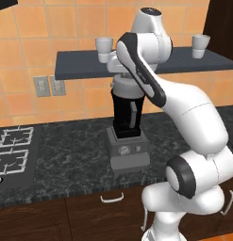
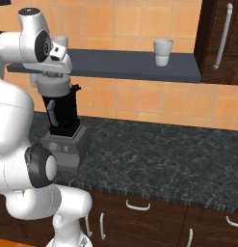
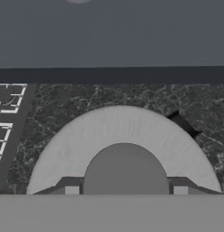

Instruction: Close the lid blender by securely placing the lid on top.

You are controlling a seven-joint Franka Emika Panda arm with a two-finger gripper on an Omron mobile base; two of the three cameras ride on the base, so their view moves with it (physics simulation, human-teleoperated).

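Observation:
The blender [image 1: 127,117] is a tall black jar on a boxy grey base, standing on the dark counter near the wall; it also shows in the right base view [image 2: 63,117]. The light-grey round lid [image 1: 125,86] sits at the jar's mouth, level, directly under my hand. From above, the lid [image 3: 118,129] covers the jar, and only the black spout [image 3: 183,124] pokes out beside it. My gripper [image 3: 126,190] points straight down, its fingertips [image 3: 71,190] pressed against both sides of the lid's central knob. It is shut on the lid.
A dark shelf [image 1: 80,66] runs along the wall just behind and above the blender, carrying white cups [image 1: 104,47] [image 1: 200,45]. A gas stove [image 1: 14,150] lies left of the blender. A dark tall cabinet [image 2: 221,38] stands at the right.

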